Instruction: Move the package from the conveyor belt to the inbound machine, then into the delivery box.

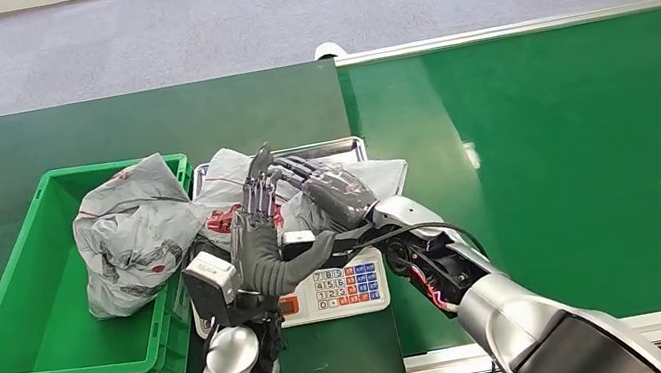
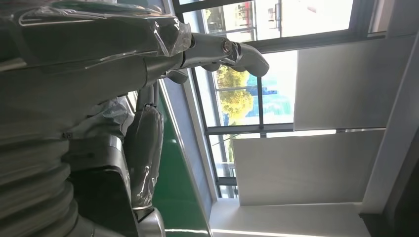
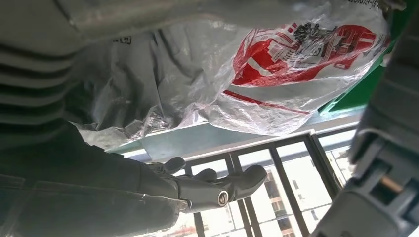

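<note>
- Fingers (image 1: 258, 190) of the left hand (image 1: 260, 244) point upward, straight and close together, above the near-left side of the crumpled grey plastic package with red print (image 1: 235, 187); thumb spread toward the right.
- Fingers (image 1: 298, 167) of the right hand (image 1: 333, 194) are extended and held over the top right of the same package; palm faces down onto it.
- Package is beneath the two hands. Neither hand curls around it; whether it is lifted, merely touched or neither, cannot tell.
- Package location: on the steel tray (image 1: 350, 146) of the white weighing scale with coloured keypad (image 1: 343, 286), which sits on the dark green worktop (image 1: 95, 135).
- Right wrist view: package film (image 3: 276, 64) is translucent grey with a red-and-white printed graphic and small dark print at its edge; text too blurred to read. Right hand's fingers (image 3: 217, 187) show beneath it, extended.
- Left wrist view: right hand (image 2: 232, 52) reaches over clear, wrinkled film (image 2: 168, 34).
- Scale keypad shows digit keys plus blue, red and orange keys; individual digits are legible.
- Second crumpled grey plastic package (image 1: 127, 236), with faint red marks, lies in the green plastic crate (image 1: 11, 301) just left of the scale, leaning on the crate's right wall.
- Bright green conveyor belt (image 1: 586, 164) with silver frame lies right of the worktop.
</note>
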